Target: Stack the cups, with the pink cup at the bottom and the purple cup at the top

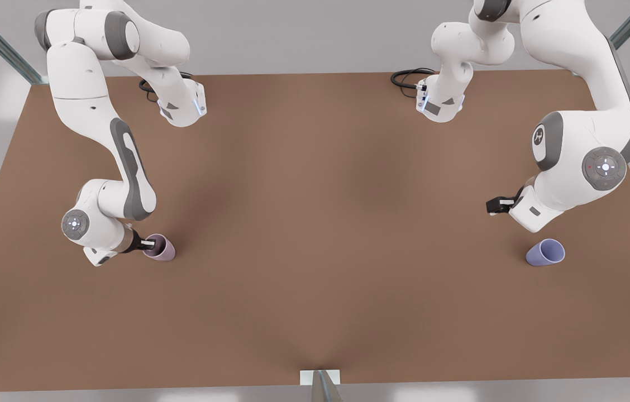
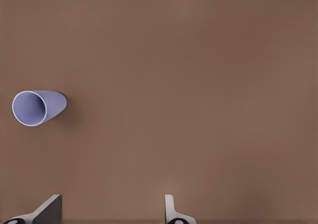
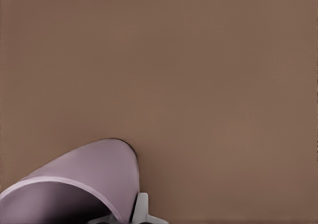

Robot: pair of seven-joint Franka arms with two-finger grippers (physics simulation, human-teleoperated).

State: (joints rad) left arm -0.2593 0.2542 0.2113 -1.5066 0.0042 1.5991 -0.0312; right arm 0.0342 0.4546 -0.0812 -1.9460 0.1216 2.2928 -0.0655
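The pink cup [image 1: 163,249] stands on the brown table [image 1: 315,234] at the front view's left. My right gripper [image 1: 150,244] is at its rim, one finger inside the mouth and one outside, shut on the wall. In the right wrist view the pink cup [image 3: 84,179] sits close up, with one outer finger [image 3: 142,209] against its wall. The purple cup [image 1: 545,252] stands at the front view's right, alone. My left gripper [image 1: 498,205] hangs above the table behind it, open and apart from it. In the left wrist view the purple cup [image 2: 37,107] lies well ahead of the spread fingertips [image 2: 49,209].
Both arm bases stand at the table's far edge with black cables [image 1: 407,78] beside them. A small white bracket [image 1: 319,377] sits at the near edge. Bare tabletop lies between the two cups.
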